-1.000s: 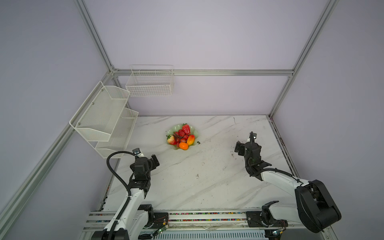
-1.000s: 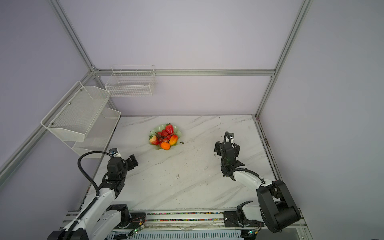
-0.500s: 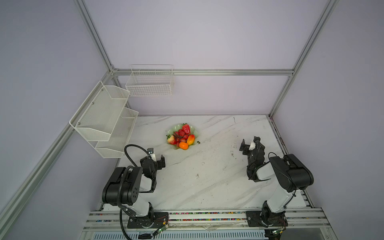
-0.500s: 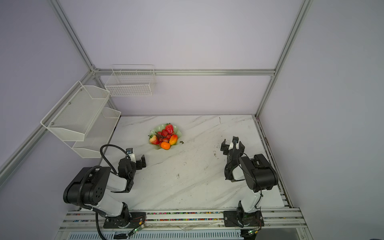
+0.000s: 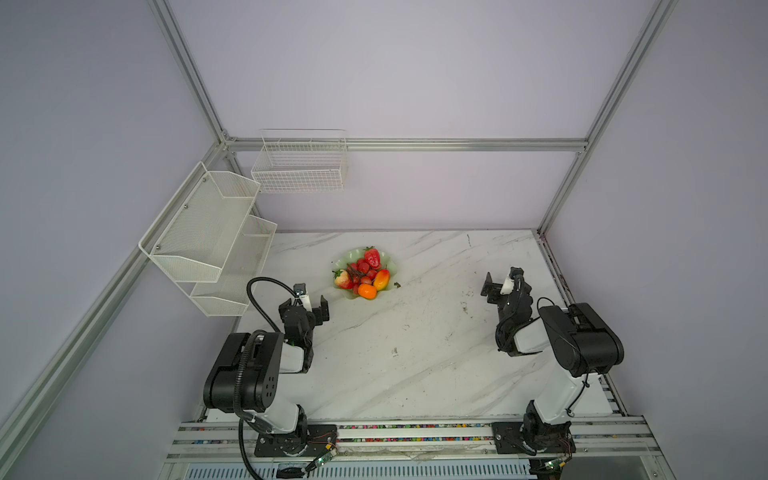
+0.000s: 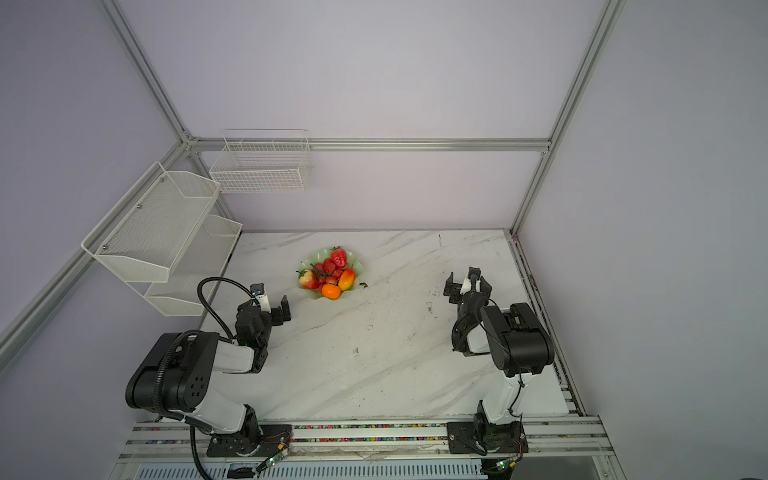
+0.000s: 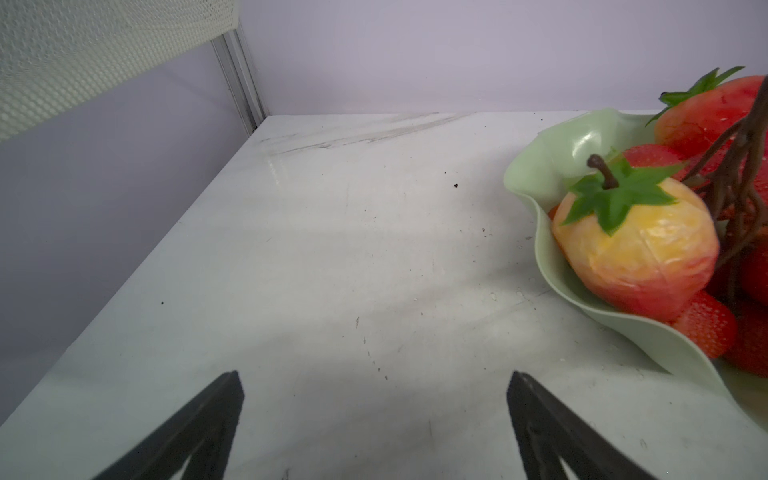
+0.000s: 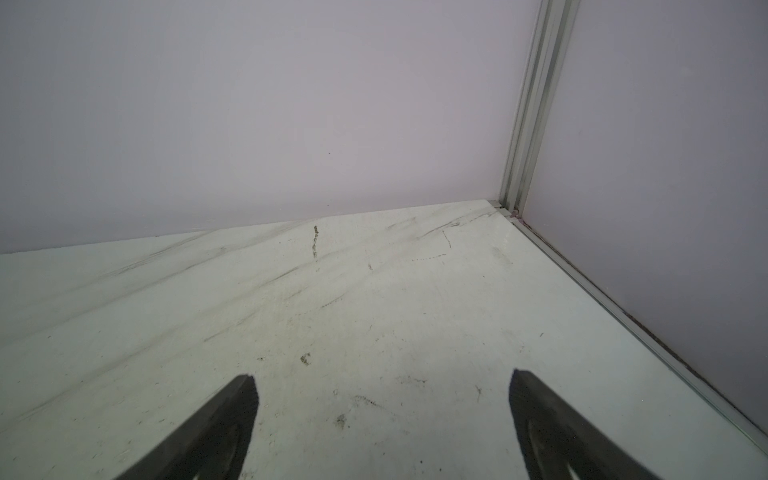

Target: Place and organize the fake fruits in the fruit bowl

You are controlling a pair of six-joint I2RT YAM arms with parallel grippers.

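left end effector [image 5: 305, 304] and right end effector [image 5: 505, 282] gape empty — glossy fake fruits [image 5: 365, 272] fill the wavy mint-green fruit bowl [image 5: 345, 259].

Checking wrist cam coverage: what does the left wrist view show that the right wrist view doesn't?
Only left wrist: the fruit bowl holding the paler strawberry, the grape stem and a red strawberry, plus the white mesh shelf.
Only right wrist: the right aluminium corner post and the right side wall; no fruit.
Both: the marble table, the lilac back wall, and an open claw with nothing in it: left claw, right claw.
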